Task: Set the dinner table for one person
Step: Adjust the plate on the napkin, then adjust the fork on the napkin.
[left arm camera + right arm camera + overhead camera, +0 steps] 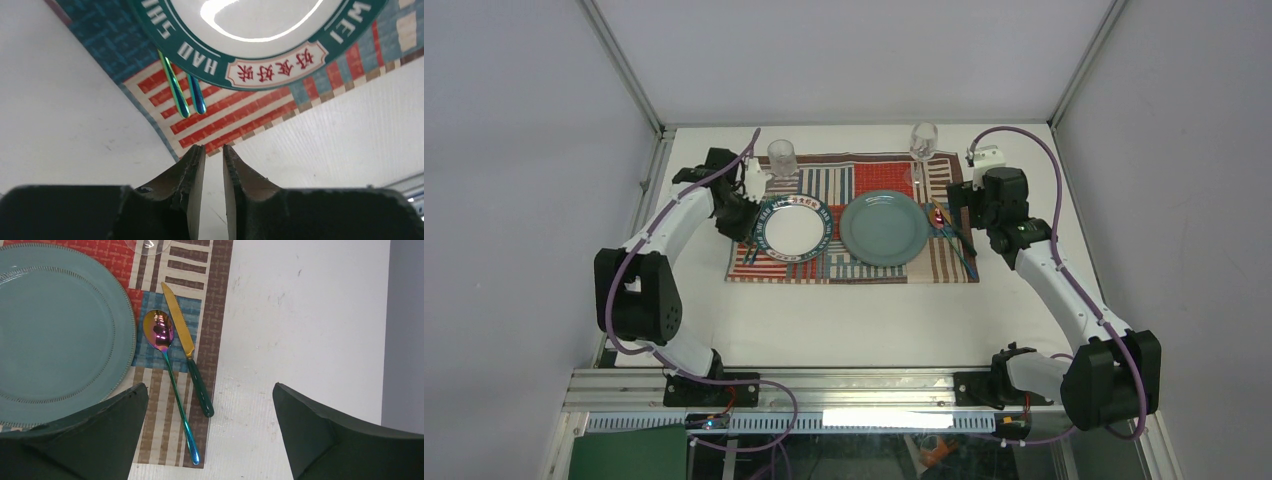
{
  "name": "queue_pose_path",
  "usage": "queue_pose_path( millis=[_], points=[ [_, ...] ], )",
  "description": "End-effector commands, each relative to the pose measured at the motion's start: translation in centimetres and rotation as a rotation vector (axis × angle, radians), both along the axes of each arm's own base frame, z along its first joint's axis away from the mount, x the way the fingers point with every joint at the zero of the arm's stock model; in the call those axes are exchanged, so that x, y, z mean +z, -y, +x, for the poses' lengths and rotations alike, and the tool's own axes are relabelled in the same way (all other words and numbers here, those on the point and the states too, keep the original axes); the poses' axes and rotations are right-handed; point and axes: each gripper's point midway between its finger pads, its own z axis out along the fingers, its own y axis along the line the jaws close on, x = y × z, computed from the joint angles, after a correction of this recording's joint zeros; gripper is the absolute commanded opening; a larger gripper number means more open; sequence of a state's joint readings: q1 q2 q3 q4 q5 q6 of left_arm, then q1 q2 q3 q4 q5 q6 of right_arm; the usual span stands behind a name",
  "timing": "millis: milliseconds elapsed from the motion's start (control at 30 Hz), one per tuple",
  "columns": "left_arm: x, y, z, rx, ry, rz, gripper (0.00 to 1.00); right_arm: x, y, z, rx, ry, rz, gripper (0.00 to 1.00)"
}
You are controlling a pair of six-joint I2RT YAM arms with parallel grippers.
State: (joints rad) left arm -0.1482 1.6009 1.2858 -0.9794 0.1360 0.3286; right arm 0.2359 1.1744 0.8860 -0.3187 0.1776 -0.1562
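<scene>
Where overhead blurs it, plate lettering (272,70) shows close-up.

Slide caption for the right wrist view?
Open right tool above spoon and knife beside the teal plate on the placemat.

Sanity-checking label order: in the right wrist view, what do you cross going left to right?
teal plate → spoon → knife → bare dinner table
</scene>
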Motion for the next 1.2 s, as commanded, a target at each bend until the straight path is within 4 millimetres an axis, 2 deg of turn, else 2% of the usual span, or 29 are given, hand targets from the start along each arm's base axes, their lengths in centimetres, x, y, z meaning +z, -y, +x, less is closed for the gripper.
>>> queue_pose_path(
  millis=[0,133,267,433,500,567,667,700,833,1000,1167],
  points=[
    [0.0,0.1,-0.1,-0.078,0.031,-0.065,0.22,1.3,-0.1,0.8,0.002,0.044,0.011,1.00],
    [-1.4,-1.2,0.1,-0.050,0.006,-0.063,0.23,1.1,-0.1,0.8,0.002,0.038,0.011,1.00],
    [-3.6,-2.6,0.5,-0.020,-0.031,-0.054,0.22,1.0,-0.1,0.8,0.004,0.033,0.010,1.00],
    [-5.6,-3.2,0.8,-0.008,-0.073,-0.071,0.22,1.0,0.0,0.8,0.002,0.031,0.008,1.00],
    [-5.6,-2.8,1.0,-0.019,-0.068,-0.093,0.23,0.9,0.0,0.8,0.001,0.030,0.006,1.00],
    [-5.6,-2.8,1.3,-0.016,-0.050,-0.090,0.29,0.9,0.0,0.8,0.001,0.030,0.007,1.00],
    [-5.6,-3.3,1.8,-0.015,0.014,-0.064,0.55,0.8,-0.1,0.8,0.005,0.026,0.007,1.00],
    [-5.6,-3.4,1.7,-0.017,0.025,-0.059,0.59,0.8,-0.1,0.8,0.004,0.025,0.006,1.00],
    [-6.0,-3.7,1.4,-0.012,0.037,-0.051,0.64,0.7,-0.1,0.8,0.006,0.021,0.007,1.00],
    [-7.3,-4.5,1.4,0.008,0.038,-0.010,0.61,0.6,-0.3,0.9,0.013,0.014,0.013,1.00],
    [-7.1,-4.6,2.5,0.017,0.063,-0.006,0.60,0.6,-0.3,0.8,0.010,0.015,0.013,1.00]
  ],
)
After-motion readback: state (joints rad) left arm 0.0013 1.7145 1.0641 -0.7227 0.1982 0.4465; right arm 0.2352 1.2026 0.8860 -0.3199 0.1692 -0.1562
